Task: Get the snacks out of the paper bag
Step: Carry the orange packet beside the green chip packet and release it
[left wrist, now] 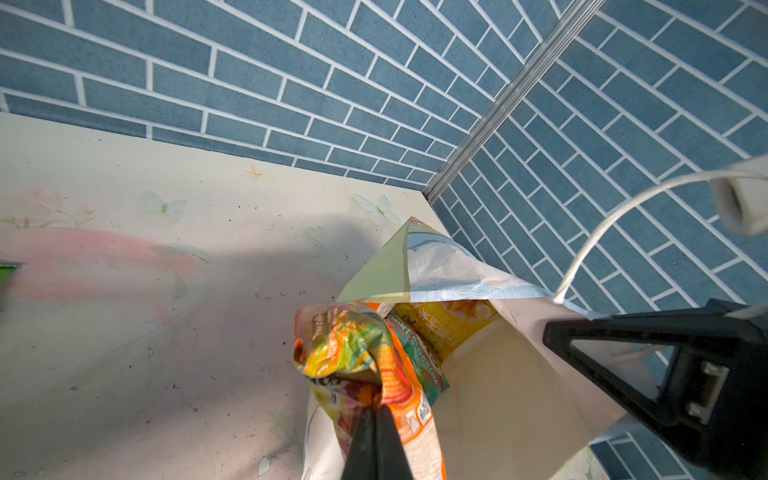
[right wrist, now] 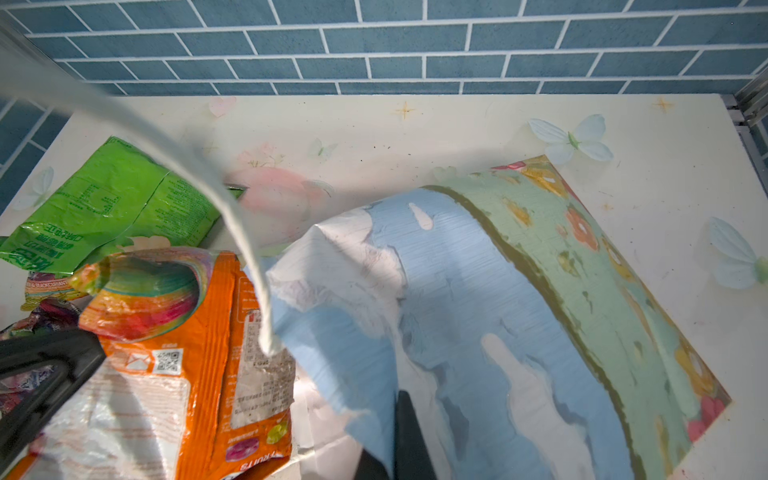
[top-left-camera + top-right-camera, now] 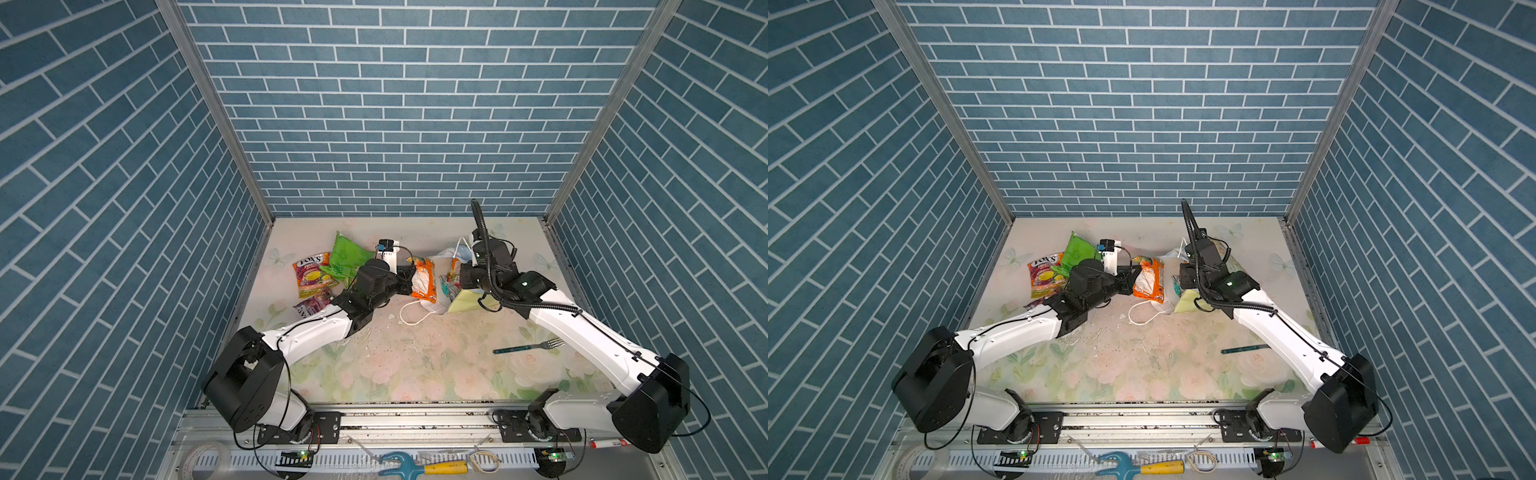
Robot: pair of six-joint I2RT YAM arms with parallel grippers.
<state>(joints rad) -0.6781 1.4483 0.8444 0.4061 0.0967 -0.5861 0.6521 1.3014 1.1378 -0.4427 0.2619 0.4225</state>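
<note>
The paper bag (image 2: 478, 311) lies on its side on the table (image 3: 415, 365), mouth turned toward the left arm. The right pincer (image 2: 399, 415) is closed on the bag's upper wall near the rim. This most likely serves to lift that wall and keep the mouth open while steadying the bag against the pull. The left pincer (image 1: 376, 417) is clamped shut on the crumpled end of an orange packet (image 1: 399, 374), which sits at the bag's mouth, partly out. A QR code and the letters "RUITS" can be read on its back. A yellow packet (image 1: 449, 320) with Chinese characters remains deeper inside, beside a teal packet (image 1: 428, 365) on which "MINT" is legible. Already out, on the table near the left arm, are a green bag (image 3: 347, 255) with Chinese print, a packet marked "FOX'S" (image 3: 309, 276) and a purple packet (image 3: 309, 308) partly under the arm. A fork (image 3: 528, 347) lies well apart, by the right arm.
</note>
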